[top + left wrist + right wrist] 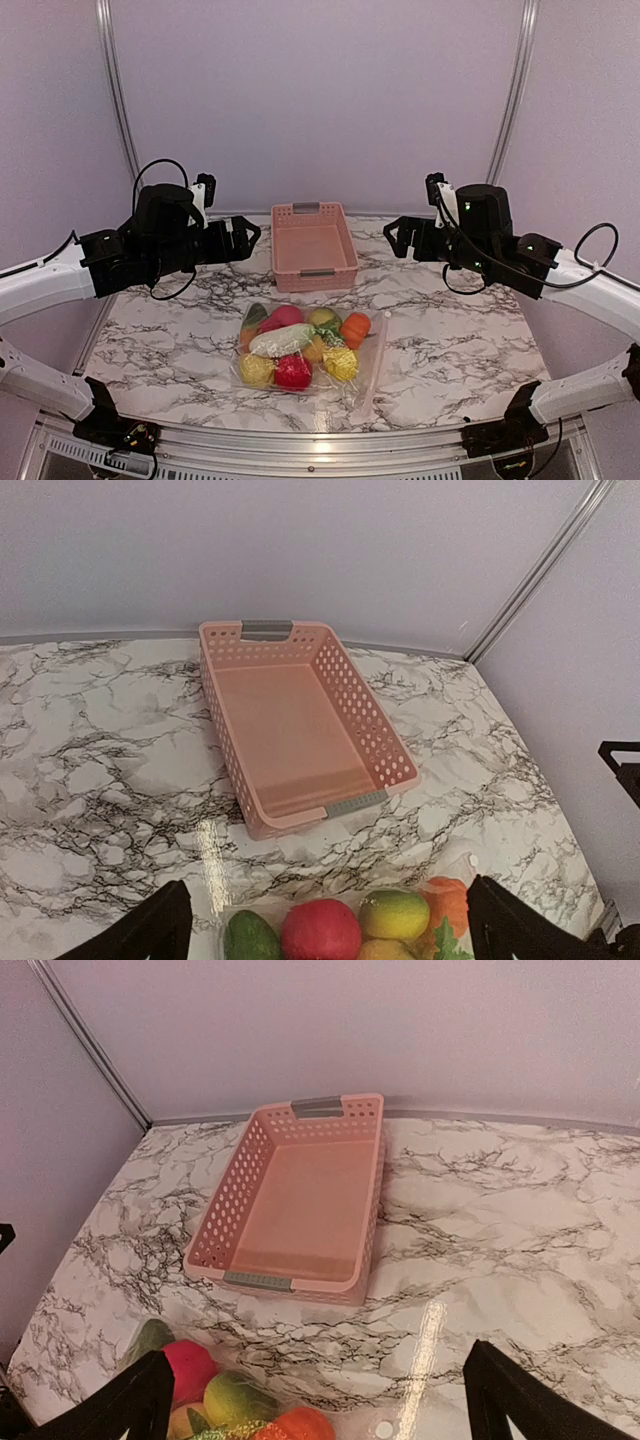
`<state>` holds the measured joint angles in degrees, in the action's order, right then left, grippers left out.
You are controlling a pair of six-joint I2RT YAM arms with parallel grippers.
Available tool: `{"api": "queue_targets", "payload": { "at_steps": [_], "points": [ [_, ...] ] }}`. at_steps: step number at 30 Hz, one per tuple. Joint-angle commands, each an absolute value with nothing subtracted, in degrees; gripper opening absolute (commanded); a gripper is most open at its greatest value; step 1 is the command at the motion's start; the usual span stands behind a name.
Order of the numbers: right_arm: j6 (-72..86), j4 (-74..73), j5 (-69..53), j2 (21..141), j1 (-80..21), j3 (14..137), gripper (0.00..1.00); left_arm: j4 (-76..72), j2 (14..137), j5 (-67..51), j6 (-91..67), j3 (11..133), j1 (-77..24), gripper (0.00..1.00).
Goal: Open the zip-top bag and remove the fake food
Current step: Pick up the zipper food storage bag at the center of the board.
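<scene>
Top external view: left gripper (243, 238) hangs over the table's left half, fingers spread wide, holding nothing. Zip-top bag (362, 345) lies flat at centre near the front edge, fake food (290, 342) inside, lower than both grippers and closer to the arm bases. Its zip strip (372, 362) runs near-to-far along the right side. Right gripper (397, 238), likewise wide and empty, is judged nearer that strip.

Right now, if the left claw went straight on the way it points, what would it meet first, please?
Most likely the near end of the pink basket, since the open left claw aims over the fake food; depth is unclear.
</scene>
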<state>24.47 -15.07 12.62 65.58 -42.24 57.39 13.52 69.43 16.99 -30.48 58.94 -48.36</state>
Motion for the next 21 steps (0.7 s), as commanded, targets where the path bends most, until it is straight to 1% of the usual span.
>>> {"api": "queue_targets", "payload": {
  "at_steps": [1, 10, 18, 21],
  "points": [
    [25.2, -15.8, 13.9, 64.3, -42.6, 56.8, 0.99, 12.2, 70.2, 16.7, -30.4, 58.7, -48.5, 0.99],
    [26.3, -16.1, 14.0, 64.4, -42.6, 55.1, 0.99, 12.4, 70.4, 16.1, -31.2, 58.5, -48.5, 0.99],
    [29.6, -14.4, 8.7, 65.0, -42.7, 50.9, 0.99, 11.8, 70.1, 14.0, -33.4, 56.1, -48.6, 0.99],
    [32.1, -13.2, 6.4, 65.0, -42.7, 48.2, 0.95, 11.9, 69.9, 12.9, -35.8, 54.5, -49.1, 0.99]
  ]
}}
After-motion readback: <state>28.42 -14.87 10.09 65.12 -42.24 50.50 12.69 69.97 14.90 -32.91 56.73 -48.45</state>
